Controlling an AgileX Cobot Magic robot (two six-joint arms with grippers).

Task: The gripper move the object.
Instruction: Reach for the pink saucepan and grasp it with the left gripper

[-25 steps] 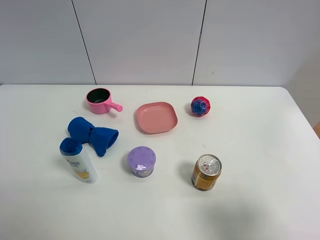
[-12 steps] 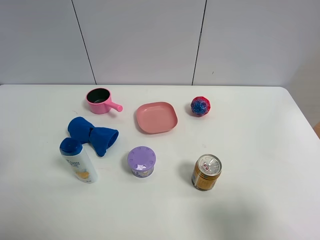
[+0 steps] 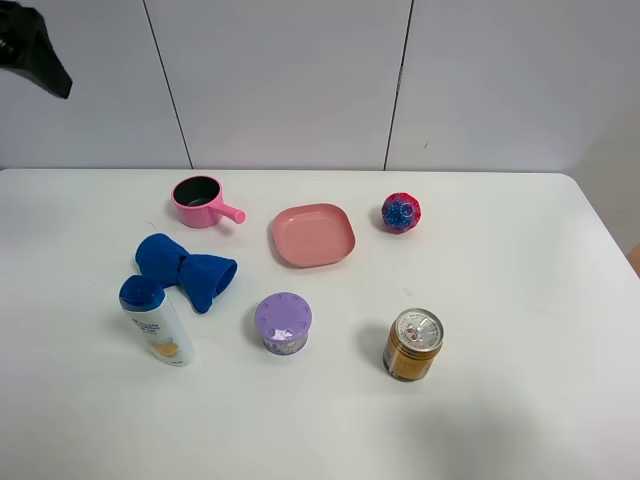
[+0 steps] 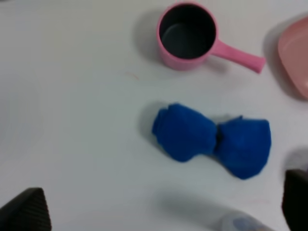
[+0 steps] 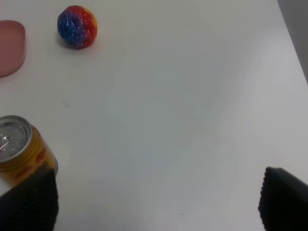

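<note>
The dark end of the left arm (image 3: 33, 50) is now entering the far-left corner of the exterior high view; half a second ago it was not showing there. No item on the table (image 3: 520, 280) is changing position.

The left gripper (image 4: 159, 207) is holding its jaws wide apart, with only the two dark fingertips (image 4: 25, 211) showing at the edges of the left wrist view. Nothing is sitting between them, and they are hanging above the table, clear of every item. Below the jaws a blue cloth (image 4: 211, 139), bunched into a bow shape, is lying on the white surface. Beyond the cloth, and apart from it, the pink toy saucepan (image 4: 187, 36) is standing upright at the far left of the table. Its dark inside is facing up and its short handle is pointing right, toward the pink square plate (image 3: 313, 235), without touching it.

The right gripper (image 5: 156, 202) is also holding its jaws wide apart and gripping nothing. A yellow drink can (image 5: 21, 149) is standing upright just beside its left fingertip. A red-and-blue ball (image 5: 77, 26) is resting farther off, right of the plate.

Near the left front, a white bottle with a blue cap (image 3: 157, 322) is standing beside the cloth. A purple lidded cup (image 3: 283, 322) is standing between the bottle and the can.
</note>
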